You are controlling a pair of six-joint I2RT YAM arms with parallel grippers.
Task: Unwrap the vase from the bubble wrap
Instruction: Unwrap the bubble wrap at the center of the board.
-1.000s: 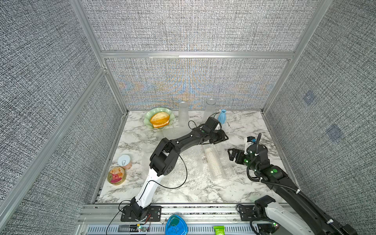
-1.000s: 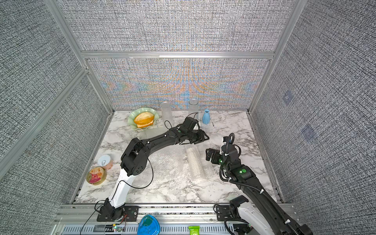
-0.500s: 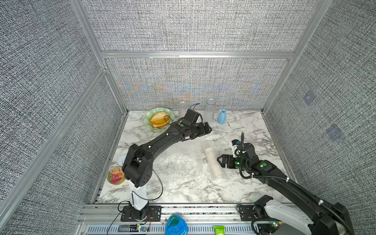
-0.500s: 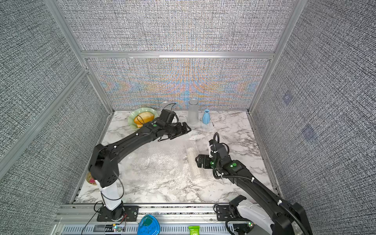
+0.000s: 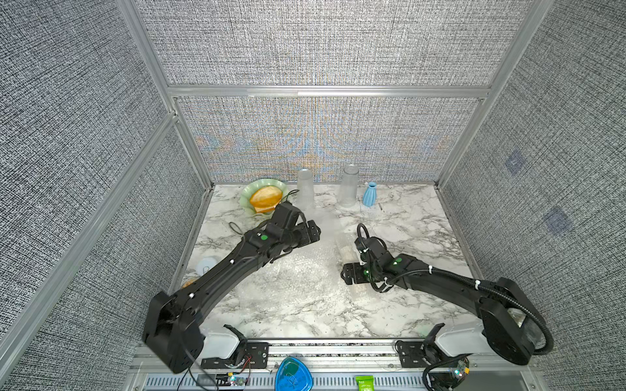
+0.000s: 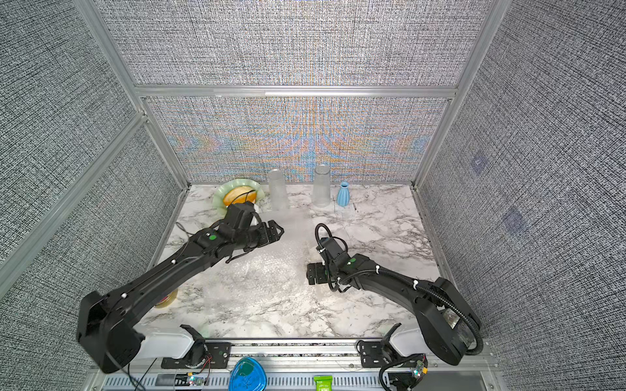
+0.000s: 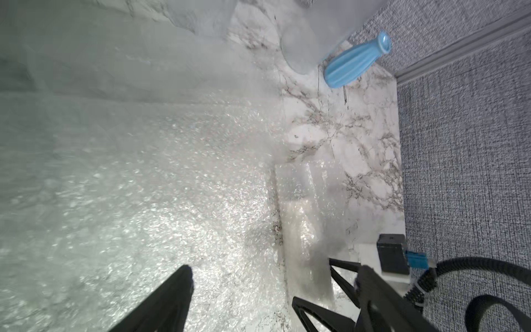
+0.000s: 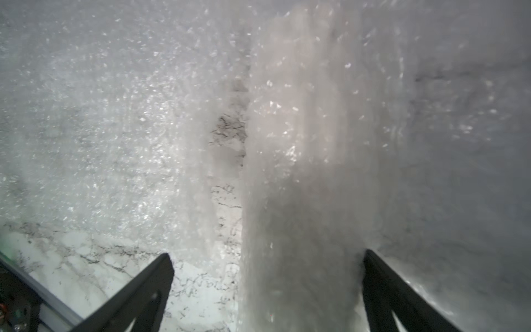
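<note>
Clear bubble wrap sheet (image 5: 298,270) flat mid-desk, rolled end (image 5: 345,248) unopened; vase hidden, maybe inside. Left tool (image 5: 313,233), right tool (image 5: 350,275): jaws apart, empty. Unrolling remains.

Blue vase (image 5: 370,194), clear bubble wrap (image 5: 298,281), grey-veined marble table (image 5: 406,230).

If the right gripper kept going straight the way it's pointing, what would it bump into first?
Probably the rolled bubble wrap. In the right wrist view the right gripper stands open, and the roll already runs up between its fingers, straight ahead. How high the gripper sits above the roll is hard to judge.
</note>
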